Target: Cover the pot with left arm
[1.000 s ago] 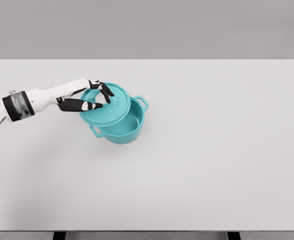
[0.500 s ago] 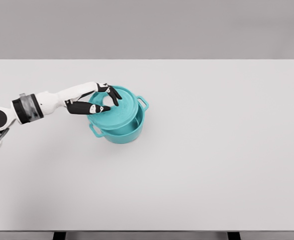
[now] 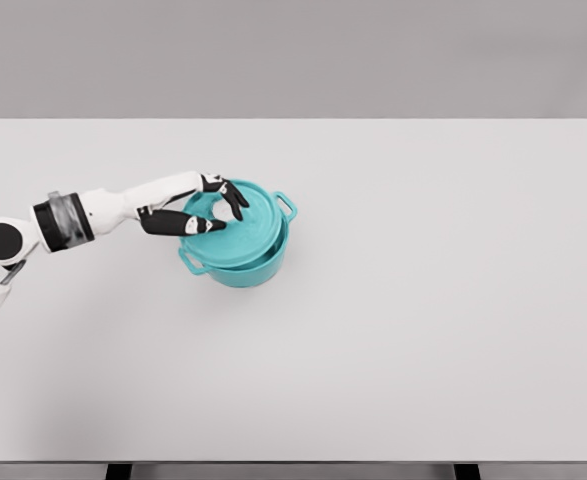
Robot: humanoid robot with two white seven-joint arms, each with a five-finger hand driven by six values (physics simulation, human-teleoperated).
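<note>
A teal pot (image 3: pixel 243 262) with two side handles stands on the white table (image 3: pixel 423 300), left of the middle. A teal lid (image 3: pixel 245 228) lies almost level over its mouth, with a thin dark gap showing at the right rim. My left hand (image 3: pixel 218 208) reaches in from the left and is shut on the lid's knob, black fingers (image 3: pixel 235 197) curled over the top. The knob itself shows between the thumb and fingers. The right arm does not show.
The table's far edge runs along the top against a grey wall. Its front edge lies at the bottom of the picture.
The left hand has carried the tilted lid rightward and down. The lid now sits nearly flat over the pot, and the open interior seen before is covered.
</note>
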